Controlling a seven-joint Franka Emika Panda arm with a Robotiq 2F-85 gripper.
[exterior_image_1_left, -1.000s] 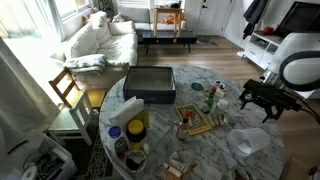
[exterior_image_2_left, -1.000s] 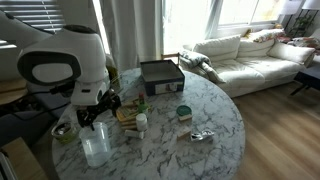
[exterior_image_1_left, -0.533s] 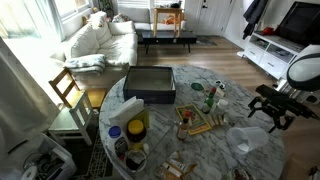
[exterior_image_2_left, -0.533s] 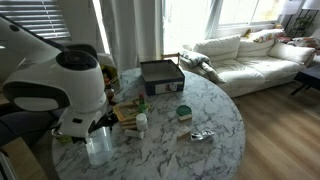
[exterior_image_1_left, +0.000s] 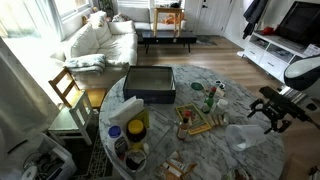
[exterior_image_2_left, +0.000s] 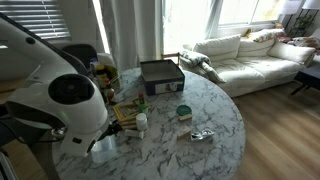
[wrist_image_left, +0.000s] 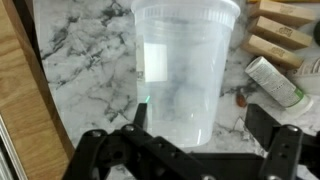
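Tool (wrist_image_left: 190, 152) spread wide: in the wrist view its two dark fingers (wrist_image_left: 95, 150) sit low in the picture, one on each side of a clear plastic tub (wrist_image_left: 185, 65), with a gap showing only on the right side and no contact. The tub lies on its side on the marble tabletop (wrist_image_left: 90, 70), near the tabletop edge, with a pale label patch on its wall. In an exterior view the tool (exterior_image_1_left: 272, 108) hangs just beside and above the tub (exterior_image_1_left: 246, 138), at the right edge of the round tabletop (exterior_image_1_left: 200, 150). In an exterior view the arm's white body blocks the tool; only part of the tub (exterior_image_2_left: 103, 150) peeks out under it.

Just beside the tub in the wrist view: a small white bottle with a green band (wrist_image_left: 273, 80) lying on its side, and wooden blocks (wrist_image_left: 280, 30) past it. Further off on the tabletop are a green bottle (exterior_image_1_left: 210, 97), a yellow jar (exterior_image_1_left: 137, 128) and a dark flat box (exterior_image_1_left: 150, 83), the box also seen in an exterior view (exterior_image_2_left: 161, 75). White sofa (exterior_image_1_left: 100, 40) well apart, behind the tabletop.
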